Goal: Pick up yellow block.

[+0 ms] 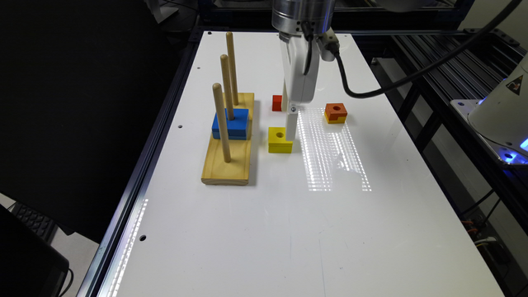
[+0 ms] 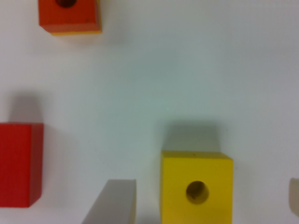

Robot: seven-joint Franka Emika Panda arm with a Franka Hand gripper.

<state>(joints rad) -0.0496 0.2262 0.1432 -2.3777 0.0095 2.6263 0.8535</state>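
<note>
Lowered over the white table (image 1: 264,231), the gripper (image 2: 205,200) stands spread wide, one finger (image 2: 114,203) either side of the yellow block (image 2: 196,186), apparently lined up to close on it, nothing yet grasped.

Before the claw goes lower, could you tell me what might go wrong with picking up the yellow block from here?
1. In the wrist view the yellow block sits closer to one finger than to the other, so that finger may land on it or push it aside.
2. The red block lies just past the claw, so a drift that way could knock it.
3. If the block gets rotated slightly, it may twist when squeezed.
</note>
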